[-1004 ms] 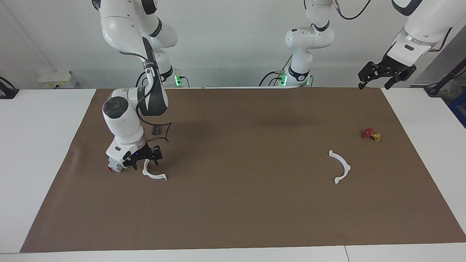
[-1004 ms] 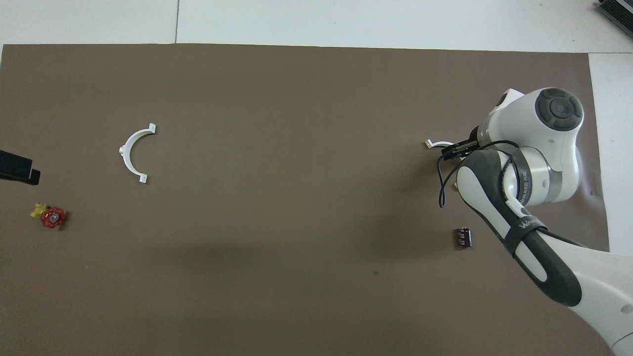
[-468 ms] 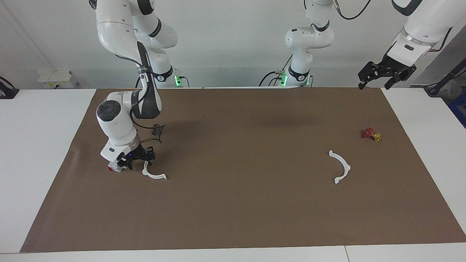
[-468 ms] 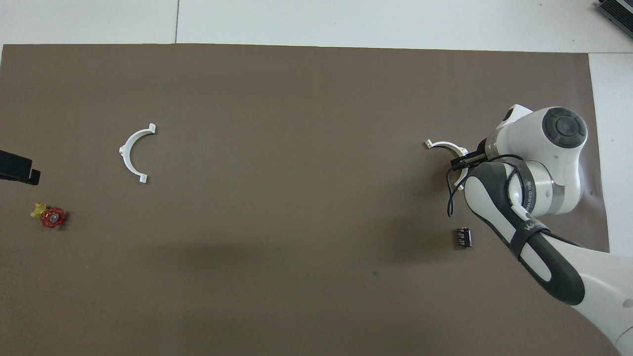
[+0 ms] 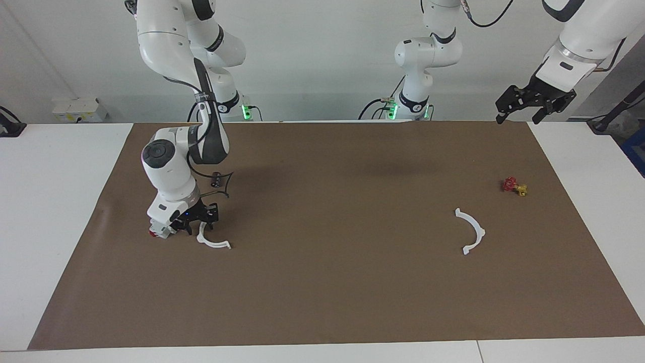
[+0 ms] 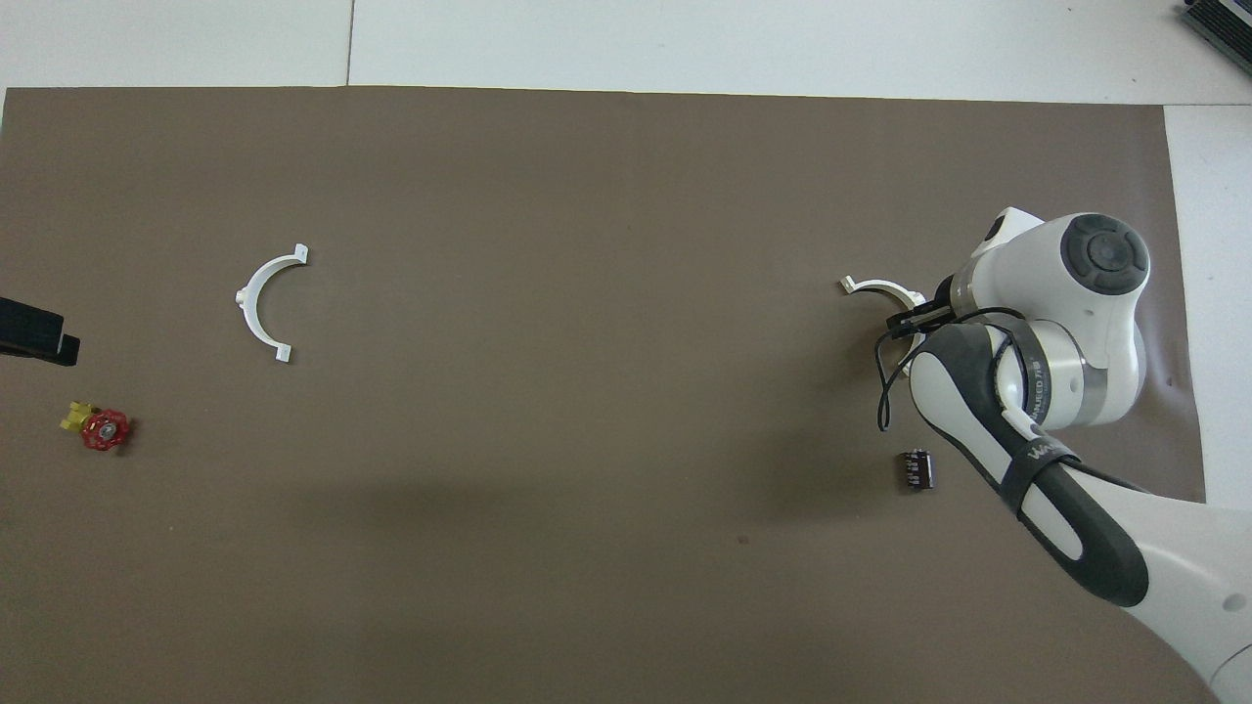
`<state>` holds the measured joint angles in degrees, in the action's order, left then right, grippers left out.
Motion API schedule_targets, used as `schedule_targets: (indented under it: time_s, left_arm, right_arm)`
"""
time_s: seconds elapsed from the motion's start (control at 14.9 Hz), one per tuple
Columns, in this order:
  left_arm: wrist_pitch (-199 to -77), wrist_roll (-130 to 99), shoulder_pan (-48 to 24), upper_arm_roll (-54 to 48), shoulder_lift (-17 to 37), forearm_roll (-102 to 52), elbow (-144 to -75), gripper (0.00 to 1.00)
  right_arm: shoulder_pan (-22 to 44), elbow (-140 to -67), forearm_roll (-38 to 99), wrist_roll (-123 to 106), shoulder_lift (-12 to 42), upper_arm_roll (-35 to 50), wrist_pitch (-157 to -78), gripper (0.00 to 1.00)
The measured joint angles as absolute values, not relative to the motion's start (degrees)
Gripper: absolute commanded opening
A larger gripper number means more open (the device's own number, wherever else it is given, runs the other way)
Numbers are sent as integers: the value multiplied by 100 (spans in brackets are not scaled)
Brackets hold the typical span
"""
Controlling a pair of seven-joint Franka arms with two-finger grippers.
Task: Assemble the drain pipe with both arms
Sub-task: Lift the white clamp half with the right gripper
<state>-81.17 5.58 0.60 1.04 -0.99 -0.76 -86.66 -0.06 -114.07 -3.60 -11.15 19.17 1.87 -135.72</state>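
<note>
The drain pipe lies in two white half-rings on the brown mat (image 5: 327, 302). One half-ring (image 5: 215, 245) (image 6: 871, 286) is at the right arm's end of the table. My right gripper (image 5: 200, 224) (image 6: 919, 318) is down at the mat, open, with its fingers astride this half-ring near its middle. Its end nearer to the robots shows just below the gripper in the overhead view. The other half-ring (image 5: 473, 229) (image 6: 256, 308) lies untouched toward the left arm's end. My left gripper (image 5: 524, 108) (image 6: 39, 337) waits open, raised by the middle of the mat's left edge.
A small red and yellow valve (image 5: 514, 186) (image 6: 103, 428) sits nearer to the robots than the untouched half-ring. A small dark cylinder (image 5: 216, 179) (image 6: 916, 469) lies just robot-side of the right gripper, near its dangling cable. White tabletop borders the mat.
The right gripper shifted slightly toward its end of the table and partly back, coming down to the half-ring, and its fingers drew closer together. The left arm and both half-rings stayed put.
</note>
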Motion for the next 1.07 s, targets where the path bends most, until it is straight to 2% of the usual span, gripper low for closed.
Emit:
schedule_targets:
  time_s: [0.2, 0.33, 0.47, 0.94, 1.07]
  left_arm:
    - [-8117, 558, 60, 104, -99, -76, -8666, 100]
    - [-8117, 558, 60, 104, -99, -76, -8666, 100]
    - [-8117, 558, 60, 104, -99, -76, -8666, 100]
    - [-8117, 558, 60, 104, -99, -76, -8666, 100]
    - [-8117, 558, 60, 104, -99, -76, -8666, 100]
  right_arm:
    - [-4, -11476, -360, -1115, 1924, 188, -13672, 50]
    - [-4, -11559, -360, -1115, 1942, 188, -13828, 40]
    - [-1, -11570, -358, -1115, 1946, 194, -13856, 34]
    - [4, -11539, -154, -1106, 1945, 195, -13894, 0]
    - [3, -11501, -47, -1104, 1946, 194, -13909, 0]
